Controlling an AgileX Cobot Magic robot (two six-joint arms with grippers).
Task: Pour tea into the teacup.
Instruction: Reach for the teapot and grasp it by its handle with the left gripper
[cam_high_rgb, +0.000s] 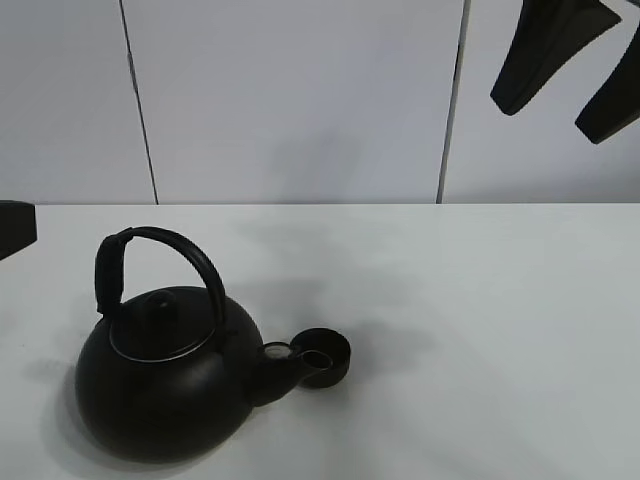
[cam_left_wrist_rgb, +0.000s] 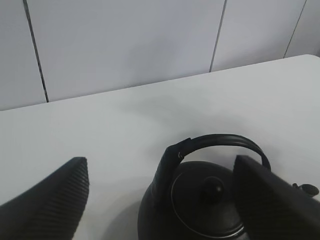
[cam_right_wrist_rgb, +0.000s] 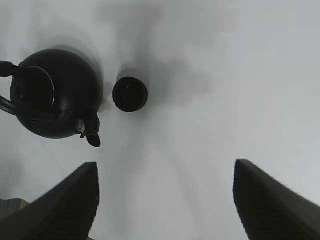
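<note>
Teacup (cam_high_rgb: 322, 356) stands on worktop (cam_high_rgb: 480, 300) at 3 o'clock of kettle (cam_high_rgb: 165, 385), just beside the spout (cam_high_rgb: 280, 362). Left gripper (cam_left_wrist_rgb: 160, 167): fingers apart, empty, kettle handle (cam_left_wrist_rgb: 220, 140) below and between them. The arch runs along the finger-to-finger line, so a wrist turn likely comes before closing. Right gripper (cam_high_rgb: 548, 120): fingers apart, high at 1 o'clock, well apart from both. Left arm nearer. Only the right wrist view shows a gap between spout and cup (exterior view overlaps them)

Entry: readable markings | Views: exterior high, both wrists | Result: none could be read | Surfaces checked: kettle (cam_high_rgb: 160, 400), teacup (cam_high_rgb: 338, 360), counter (cam_high_rgb: 480, 330) and wall panels (cam_high_rgb: 290, 100) appeared plain
</note>
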